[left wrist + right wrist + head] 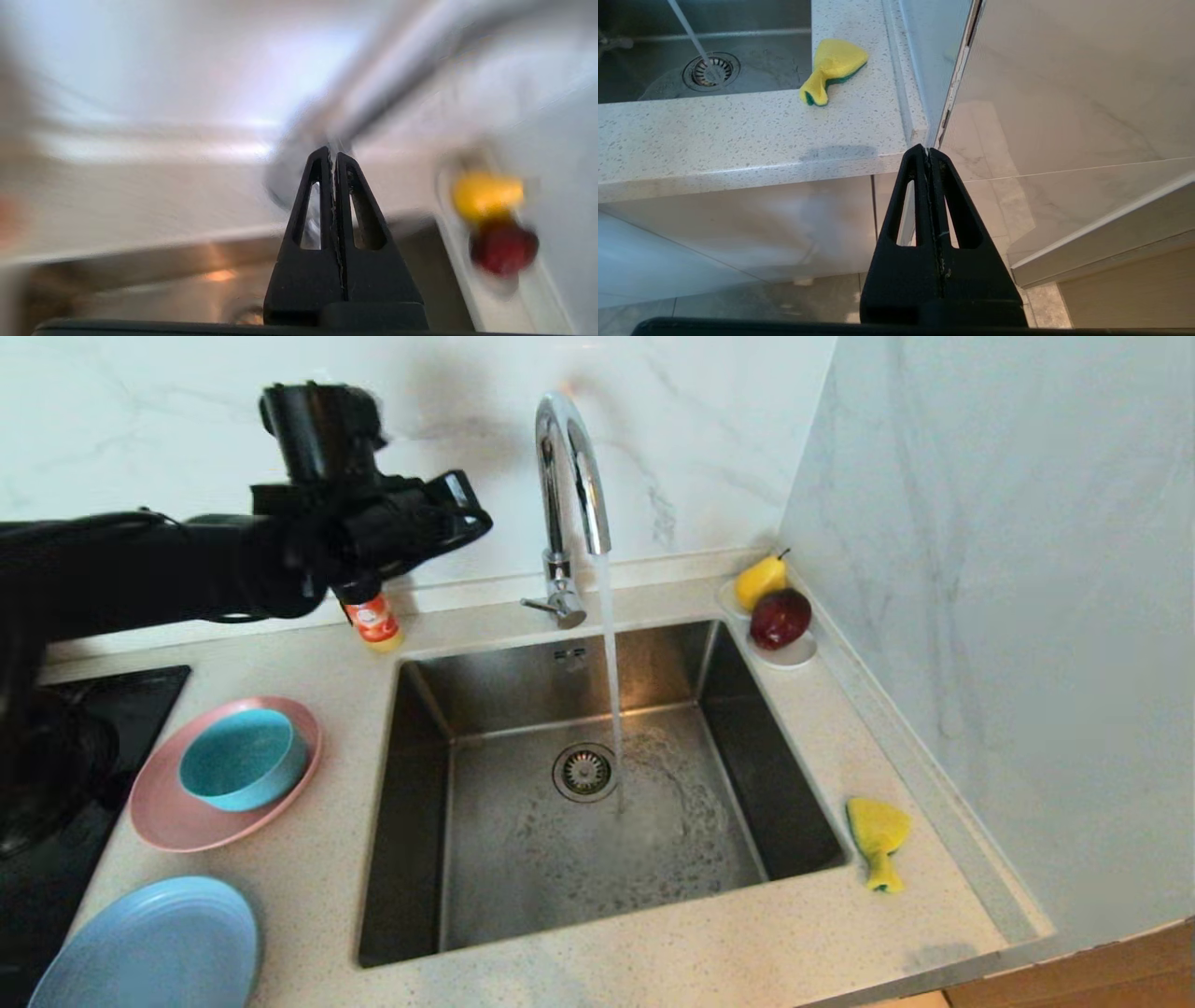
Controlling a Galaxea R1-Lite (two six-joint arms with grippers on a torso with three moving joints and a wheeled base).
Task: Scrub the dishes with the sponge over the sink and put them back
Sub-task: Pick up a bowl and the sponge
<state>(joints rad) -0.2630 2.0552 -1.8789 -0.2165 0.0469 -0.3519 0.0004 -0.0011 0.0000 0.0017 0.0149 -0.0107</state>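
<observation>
From the head view, the sink point(597, 784) sits in the middle of the counter with water running from the tap point(571, 495) straight down beside the drain point(584, 771), so the basin is wet and ready for scrubbing. To the left of the sink, the teal bowl point(241, 758) rests inside the pink plate point(177, 817), and the light-blue plate point(149, 947) lies nearer the front edge of the counter, still on that same side; the dishes look stacked there to wait their turn. The sponge point(878, 840) lies on the counter just beside the sink's right rim, tail toward the front, within easy reach of the right arm. A pear point(761, 581) and a red apple point(780, 618) sit on a small white saucer point(794, 655) behind the sink's right back corner, out of the way. The left gripper point(462, 518) hangs in the air behind the sink's left back corner, level with the tap's arch and partly hiding an orange-labelled bottle point(373, 616), holding nothing.

In the left wrist view, the left gripper point(334, 158) has its jaws pressed together and empty, pointing toward the blurred tap point(373, 93), which suggests it is near the tap for the water rather than for a dish.

In the right wrist view, the right gripper point(928, 154) is clenched on nothing and hangs parked above the counter's level, in front of the sink's right front corner, with the sponge point(833, 67) and drain point(710, 71) in sight beyond it.
</observation>
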